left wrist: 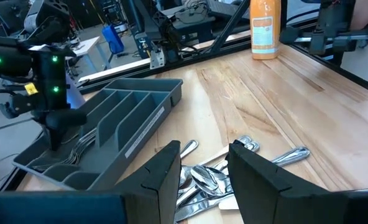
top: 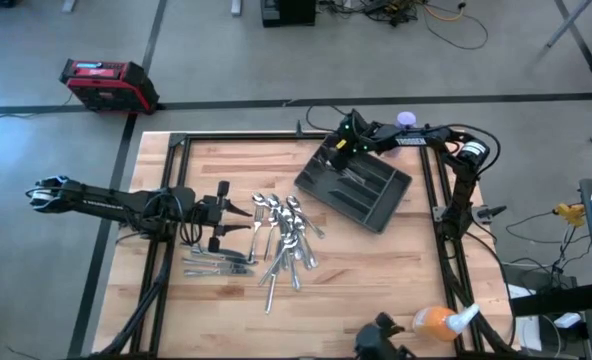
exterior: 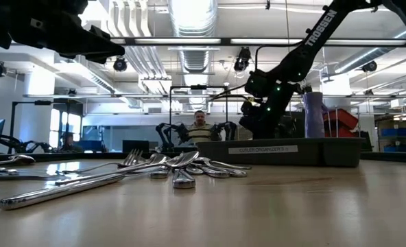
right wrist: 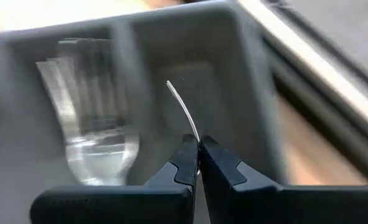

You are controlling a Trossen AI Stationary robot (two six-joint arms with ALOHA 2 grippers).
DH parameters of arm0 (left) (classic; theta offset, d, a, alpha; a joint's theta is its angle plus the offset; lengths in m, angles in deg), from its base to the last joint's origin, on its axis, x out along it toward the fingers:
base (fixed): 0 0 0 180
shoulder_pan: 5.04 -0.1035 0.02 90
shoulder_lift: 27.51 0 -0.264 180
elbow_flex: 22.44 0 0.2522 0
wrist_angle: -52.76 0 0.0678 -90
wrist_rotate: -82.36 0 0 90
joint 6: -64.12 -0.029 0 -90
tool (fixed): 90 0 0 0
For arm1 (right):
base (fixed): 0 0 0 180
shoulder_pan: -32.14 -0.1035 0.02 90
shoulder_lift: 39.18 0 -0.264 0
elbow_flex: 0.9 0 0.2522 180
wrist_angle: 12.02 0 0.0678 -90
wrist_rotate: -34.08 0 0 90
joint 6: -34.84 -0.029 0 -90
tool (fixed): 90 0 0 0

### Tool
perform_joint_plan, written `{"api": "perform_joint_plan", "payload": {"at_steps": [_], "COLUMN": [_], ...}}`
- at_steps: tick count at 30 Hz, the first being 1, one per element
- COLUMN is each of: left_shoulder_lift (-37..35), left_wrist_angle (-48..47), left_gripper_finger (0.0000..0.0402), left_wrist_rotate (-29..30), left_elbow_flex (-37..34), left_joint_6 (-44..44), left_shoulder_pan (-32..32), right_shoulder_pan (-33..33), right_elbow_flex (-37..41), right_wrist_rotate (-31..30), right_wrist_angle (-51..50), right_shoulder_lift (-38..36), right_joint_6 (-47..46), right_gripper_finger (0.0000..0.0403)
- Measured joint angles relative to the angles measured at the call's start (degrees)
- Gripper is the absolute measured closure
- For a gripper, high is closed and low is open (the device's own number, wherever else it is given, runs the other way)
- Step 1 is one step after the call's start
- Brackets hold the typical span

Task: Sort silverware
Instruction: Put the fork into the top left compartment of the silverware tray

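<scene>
Currently the right end effector (right wrist: pixel 197 163) is pinched shut on one slim silver-coloured metal utensil (right wrist: pixel 184 112), held by one end; the free length runs straight out from the fingertips, long axis in line with the fingers, ending over a compartment of the dark grey compartmented plastic tray (top: pixel 361 205). Which compartment: cannot tell. Kind of utensil: cannot tell either, as only a thin edge shows. Several shiny forks (right wrist: pixel 97 134) already lie in the neighbouring compartment, blurred.

High view: the right end effector (top: pixel 338 145) sits over the tray's far corner, the tray lying at an angle on the right half of the pale wooden worktop (top: pixel 396 270). Judgement: the coming move turns on the utensil's axis matching the compartment's length before release.

Unsorted pile of shiny silver-coloured spoons, forks and knives (top: pixel 281 240) lies at the worktop's centre, close beside the tray. Left end effector (top: pixel 238 218) is just beside that pile, fingers spread, holding nothing; in the left wrist view its dark fingers (left wrist: pixel 165 168) frame the heap (left wrist: pixel 215 180). Left arm is much the nearer for the next pick.

Hidden: pile pieces overlap; the count cannot be made out. Low view shows only the tray's side wall.
</scene>
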Motion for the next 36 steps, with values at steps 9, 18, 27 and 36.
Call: {"api": "perform_joint_plan", "payload": {"at_steps": [9,18,27,36], "left_shoulder_lift": [0.00,0.00,0.00,0.02], "left_wrist_angle": [-0.02,-0.08,-0.02,0.64], "left_gripper_finger": [0.0283,0.0283,0.0283,0.0283], "left_wrist_rotate": [0.00,-0.02,-0.02,-0.01], "left_elbow_flex": [-0.09,-0.31,-0.31,-0.31], "left_joint_6": [0.37,1.15,1.33,0.63], "left_shoulder_pan": [0.00,0.02,0.00,0.02], "right_shoulder_pan": [0.88,0.68,-1.69,-0.74], "right_elbow_flex": [-0.04,-0.83,-2.16,-1.57], "right_wrist_rotate": [2.91,-1.92,-4.26,-3.86], "right_wrist_angle": [0.55,0.33,0.42,0.51], "right_shoulder_lift": [0.00,0.00,0.00,2.17], "right_joint_6": [-3.28,-3.11,1.04,0.39], "right_gripper_finger": [0.0359,0.0270,0.0392,0.0403]}}
